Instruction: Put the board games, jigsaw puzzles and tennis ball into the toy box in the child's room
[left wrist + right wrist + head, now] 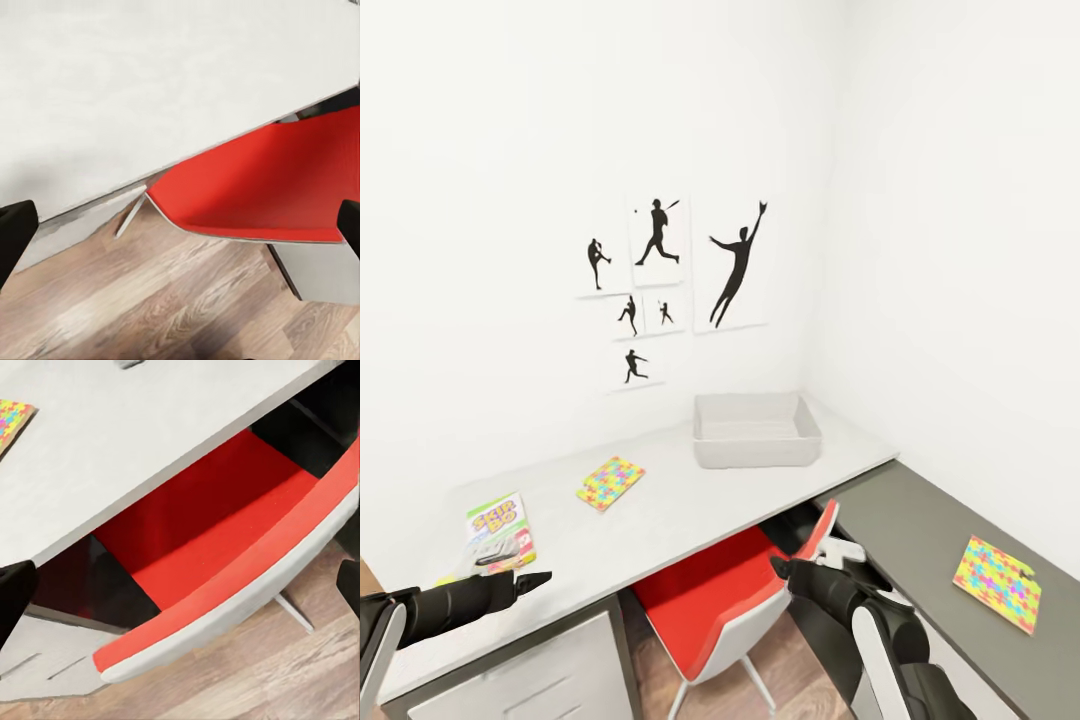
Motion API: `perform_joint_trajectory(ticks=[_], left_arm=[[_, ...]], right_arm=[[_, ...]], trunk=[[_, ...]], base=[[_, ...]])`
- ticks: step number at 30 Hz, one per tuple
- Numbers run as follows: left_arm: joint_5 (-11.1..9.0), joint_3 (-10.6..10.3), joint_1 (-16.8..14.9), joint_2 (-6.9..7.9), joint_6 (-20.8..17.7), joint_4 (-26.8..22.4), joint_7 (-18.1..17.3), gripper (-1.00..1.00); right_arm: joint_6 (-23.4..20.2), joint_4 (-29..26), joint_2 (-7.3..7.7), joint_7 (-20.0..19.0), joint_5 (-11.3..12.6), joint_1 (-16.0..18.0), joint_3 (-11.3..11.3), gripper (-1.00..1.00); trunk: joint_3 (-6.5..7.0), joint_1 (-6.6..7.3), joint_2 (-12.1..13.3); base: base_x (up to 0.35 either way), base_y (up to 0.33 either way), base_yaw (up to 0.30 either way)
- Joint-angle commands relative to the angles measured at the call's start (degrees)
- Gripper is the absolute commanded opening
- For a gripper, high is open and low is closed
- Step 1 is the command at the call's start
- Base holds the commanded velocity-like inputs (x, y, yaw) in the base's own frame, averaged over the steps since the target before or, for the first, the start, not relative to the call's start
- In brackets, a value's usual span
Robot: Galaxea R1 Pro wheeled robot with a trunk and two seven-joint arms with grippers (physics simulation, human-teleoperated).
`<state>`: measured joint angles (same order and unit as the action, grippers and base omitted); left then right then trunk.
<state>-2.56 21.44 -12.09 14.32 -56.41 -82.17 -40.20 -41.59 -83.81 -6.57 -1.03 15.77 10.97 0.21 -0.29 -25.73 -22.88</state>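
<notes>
Your left gripper (538, 581) and right gripper (780, 566) hang spread, empty, before the white desk (660, 520). Grey rectangular toy box (756, 430) sits at back; multicoloured jigsaw puzzle (610, 482) and Skip-Bo board game (498, 532) lie leftward.

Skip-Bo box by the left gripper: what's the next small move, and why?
Probably ease the left gripper forward and down over the Skip-Bo box. Its fingers look spread and empty, the box lies flat on the white table just ahead of it, and the toy box farther back looks empty.
</notes>
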Motion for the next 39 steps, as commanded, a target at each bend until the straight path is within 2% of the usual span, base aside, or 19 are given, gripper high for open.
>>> perform_joint_trajectory(ticks=[1,9,17,22,25,30,39], left_arm=[[-0.3,0.1,0.0,0.02,-0.3,0.0,-0.1,1.0],[-0.3,0.0,0.0,0.05,0.4,0.0,-0.3,1.0],[-0.3,0.3,0.0,0.13,0.4,0.0,-0.4,1.0],[-0.4,0.4,0.0,0.17,0.3,0.0,-0.6,1.0],[-0.5,0.4,0.0,0.17,0.1,0.0,-0.6,1.0],[-0.7,0.4,0.0,0.11,-0.1,-0.1,-0.7,1.0],[-0.8,0.3,-0.2,-0.06,-1.2,-0.1,-0.7,1.0]], right_arm=[[-0.2,-0.1,-0.02,-0.1,0.0,0.0,0.0,1.0],[-0.2,-0.2,-0.02,-0.1,0.0,0.0,0.0,1.0],[-0.6,-0.7,-0.02,-0.1,0.0,-0.1,-0.1,1.0],[-1.0,-2.9,0.0,-0.2,0.3,0.0,-0.5,1.0],[-2.1,-5.6,0.05,-0.2,2.7,0.1,-1.7,1.0],[-4.9,-6.8,0.1,-0.2,6.7,0.2,-3.0,1.0],[-6.6,-7.2,0.22,-0.2,8.5,0.2,-3.4,1.0]], trunk=[[-0.03,-0.05,0.0],[-0.08,-0.05,0.0],[-0.38,-0.05,0.0],[-0.66,-0.05,0.0],[-0.84,-0.05,0.0],[-0.98,-0.05,0.0],[-1.02,-0.05,0.0]], base=[[0.299,0.009,-0.035],[0.227,0.004,-0.015],[0.038,0.001,-0.074],[0.007,0.0,-0.107],[0.002,0.0,-0.039],[0.001,0.0,-0.013],[0.0,0.0,-0.002]])
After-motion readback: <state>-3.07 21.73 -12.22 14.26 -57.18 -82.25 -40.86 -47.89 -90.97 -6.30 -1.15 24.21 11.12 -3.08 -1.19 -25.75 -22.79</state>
